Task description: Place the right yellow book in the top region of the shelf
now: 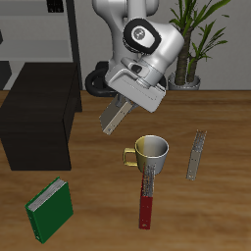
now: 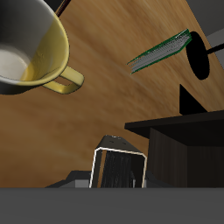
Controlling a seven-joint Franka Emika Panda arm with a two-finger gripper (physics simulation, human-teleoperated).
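Observation:
My gripper (image 1: 120, 104) is shut on the right yellow book (image 1: 115, 118), a small thin grey book with pale tan edges. The book hangs tilted in the air, above the table, between the shelf and the mug. In the wrist view the book (image 2: 118, 168) shows end-on close to the camera. The shelf (image 1: 39, 123) is a large low black box with a flat top, standing beside the held book; its top is bare. It also shows in the wrist view (image 2: 179, 149), just beyond the book.
A yellow-lined mug (image 1: 149, 150) stands just below the gripper, nearer the table's front edge; the wrist view shows it too (image 2: 31, 52). A green book (image 1: 49, 209) stands near the front edge. A longer grey-and-tan book (image 1: 196, 155) and a red-ended book (image 1: 148, 196) stand by the mug. A potted plant (image 1: 196, 39) stands at the back.

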